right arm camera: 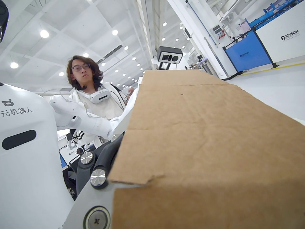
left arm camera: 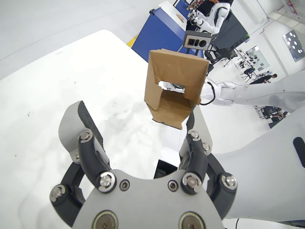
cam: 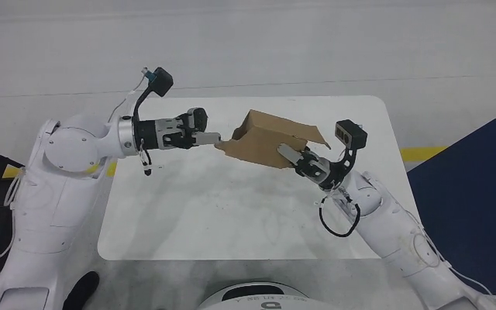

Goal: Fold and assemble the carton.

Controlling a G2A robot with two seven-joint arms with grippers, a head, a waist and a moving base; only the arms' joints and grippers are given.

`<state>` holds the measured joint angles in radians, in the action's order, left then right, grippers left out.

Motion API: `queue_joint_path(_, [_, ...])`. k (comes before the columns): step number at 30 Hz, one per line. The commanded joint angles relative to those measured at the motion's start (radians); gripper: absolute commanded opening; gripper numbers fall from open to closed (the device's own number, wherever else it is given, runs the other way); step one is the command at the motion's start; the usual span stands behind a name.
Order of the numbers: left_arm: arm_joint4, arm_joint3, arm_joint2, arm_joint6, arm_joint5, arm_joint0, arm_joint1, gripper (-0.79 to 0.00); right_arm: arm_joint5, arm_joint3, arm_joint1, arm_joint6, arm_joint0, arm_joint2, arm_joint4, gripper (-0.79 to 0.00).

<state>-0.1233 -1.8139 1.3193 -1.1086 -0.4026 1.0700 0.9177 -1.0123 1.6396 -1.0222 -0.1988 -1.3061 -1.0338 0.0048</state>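
Note:
A brown carton [cam: 267,139] hangs above the white table [cam: 194,217], partly formed, with loose flaps at both ends. My right gripper [cam: 295,157] is shut on its near right side, where one light grey finger [right arm camera: 104,153] presses against the cardboard wall [right arm camera: 202,132]. My left gripper [cam: 208,139] stands open just off the carton's left end. In the left wrist view the carton's open end [left arm camera: 174,84] faces my left gripper [left arm camera: 137,117]. One fingertip [left arm camera: 190,121] is close to the carton's lower corner, and nothing sits between the fingers.
The carton is the sole object over the table top. A blue panel [cam: 465,170] stands off the table's right edge, with grey floor beyond the far edge. A person with a headset around the neck stands behind the robot [right arm camera: 95,96], touching nothing on the table.

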Motion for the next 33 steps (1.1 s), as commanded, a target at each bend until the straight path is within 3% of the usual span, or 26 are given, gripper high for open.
queue_joint_path(1, [-0.005,-0.024,-0.004,-0.008,-0.003,0.001,-0.001,0.000,0.000,0.000,-0.001,-0.005,0.000,-0.003,0.001,-0.785])
queue_joint_path(11, [0.191,-0.063,-0.062,0.065,0.092,-0.028,0.003,0.000,0.000,0.045,-0.007,-0.009,-0.028,-0.011,-0.049,-0.785])
queue_joint_path(19, [0.201,-0.068,-0.113,0.061,0.097,-0.044,0.009,0.000,0.000,0.040,-0.014,-0.005,-0.027,-0.002,-0.048,-0.785])
queue_joint_path(33, [0.104,-0.053,-0.016,0.123,0.089,-0.019,0.000,0.000,0.000,0.022,-0.016,0.049,-0.048,-0.052,-0.063,-0.785])
